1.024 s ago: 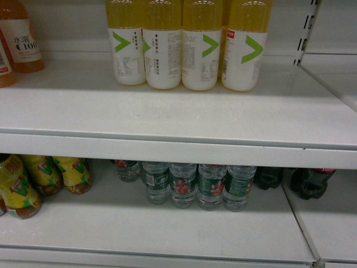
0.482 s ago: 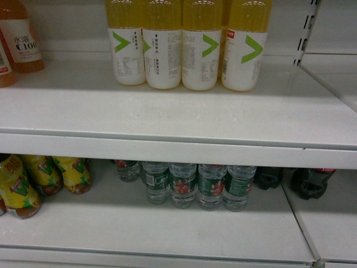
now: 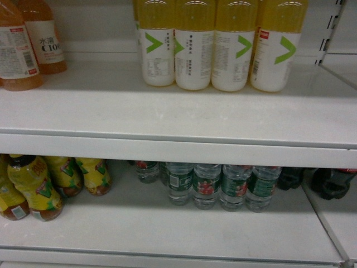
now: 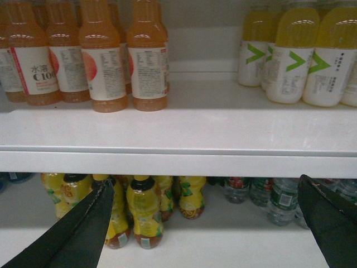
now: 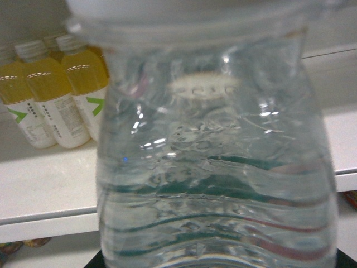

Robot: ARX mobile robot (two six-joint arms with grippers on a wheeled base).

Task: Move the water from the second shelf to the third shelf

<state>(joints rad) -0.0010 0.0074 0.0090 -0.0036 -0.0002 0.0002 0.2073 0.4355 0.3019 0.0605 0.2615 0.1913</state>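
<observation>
A water bottle (image 5: 215, 162) fills the right wrist view, can't tell if that claw grips it, while the left claw (image 4: 206, 223) at frame bottom is spread wide.

You are seeing, relative to upper shelf (image 3: 167, 120): four yellow green-chevron bottles (image 3: 223, 47) standing on it, two orange bottles (image 3: 33, 42) at its left; below it, five water bottles (image 3: 223, 187), four yellow-labelled bottles (image 3: 50, 181), two dark cola bottles (image 3: 321, 181).

White shelf (image 3: 167, 120) carries 4 yellow bottles (image 3: 220, 47).
</observation>
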